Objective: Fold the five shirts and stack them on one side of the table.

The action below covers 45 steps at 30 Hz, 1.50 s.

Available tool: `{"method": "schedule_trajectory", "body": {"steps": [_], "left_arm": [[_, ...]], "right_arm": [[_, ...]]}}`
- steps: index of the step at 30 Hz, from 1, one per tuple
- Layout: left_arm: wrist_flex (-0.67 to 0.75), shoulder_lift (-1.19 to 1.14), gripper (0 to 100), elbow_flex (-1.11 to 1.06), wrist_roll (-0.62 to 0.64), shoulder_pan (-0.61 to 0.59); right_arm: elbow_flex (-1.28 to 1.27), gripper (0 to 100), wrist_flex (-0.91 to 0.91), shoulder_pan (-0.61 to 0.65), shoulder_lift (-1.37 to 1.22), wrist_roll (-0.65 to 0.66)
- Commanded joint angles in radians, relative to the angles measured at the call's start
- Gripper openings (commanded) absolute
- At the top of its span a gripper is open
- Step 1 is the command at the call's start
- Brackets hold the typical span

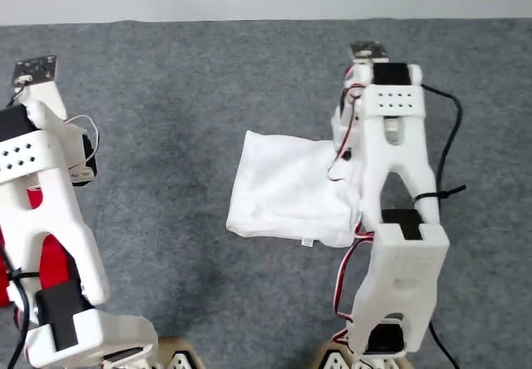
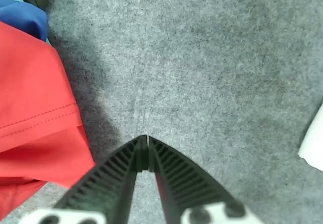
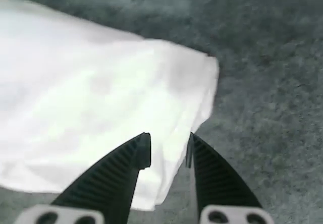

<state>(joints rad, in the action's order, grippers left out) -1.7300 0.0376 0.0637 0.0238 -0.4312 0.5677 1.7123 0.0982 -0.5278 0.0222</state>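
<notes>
One grey felt table [image 1: 174, 86], bearing every item listed below.

Two white arms. The right arm [image 1: 399, 219] reaches over the right edge of the white shirt. The left arm [image 1: 50, 211] stands at the table's left side, above the coloured shirts.

One white shirt [image 1: 287, 190], mid-table toward the right arm. It lies as a rough rectangle, apparently folded at least once, with uneven edges. Step in hand, as judged: finishing this shirt's fold, or taking it up for stacking.

One red shirt [image 2: 30, 93] at the left edge, with a blue shirt [image 2: 22, 14] just beside it. This is judged the stacking side.

One right gripper [image 3: 168, 141], fingers spread a little with nothing between them, poised over the white shirt's side edge near a corner.

One left gripper [image 2: 147, 141], fingers pressed together and empty, over bare felt between the red shirt and the white one.

One small label [image 1: 307, 241] at the white shirt's near hem.

Next move, as judged: the right gripper drops and pinches all layers at the edge, so that the fold does not open when lifted.

Obstruction: the left arm hangs over the stack and may need to clear off.
</notes>
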Motion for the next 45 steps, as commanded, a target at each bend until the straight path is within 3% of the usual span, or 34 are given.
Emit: {"method": "schedule_trajectory", "body": {"steps": [1, 11, 27, 34, 40, 45], "left_arm": [[-0.023, 0.037, 1, 0.004, 0.009, 0.003], [-0.023, 0.037, 1, 0.004, 0.009, 0.003], [-0.021, 0.037, 1, 0.004, 0.009, 0.003], [-0.021, 0.037, 1, 0.004, 0.009, 0.003], [-0.021, 0.037, 1, 0.004, 0.009, 0.005], [-0.021, 0.037, 1, 0.004, 0.009, 0.005]], "right_arm": [[0.023, 11.7, 0.05, 0.061, 0.048, 0.009], [-0.04, 4.3, 0.082, 0.085, -0.082, 0.005], [-0.44, 1.0, 0.074, 0.077, 0.183, 0.012], [-0.626, 1.0, -0.064, 0.013, 0.188, 0.043], [-0.56, 1.0, 0.027, 0.016, 0.298, 0.054], [-0.516, 1.0, -0.004, 0.042, 0.407, 0.055]]}}
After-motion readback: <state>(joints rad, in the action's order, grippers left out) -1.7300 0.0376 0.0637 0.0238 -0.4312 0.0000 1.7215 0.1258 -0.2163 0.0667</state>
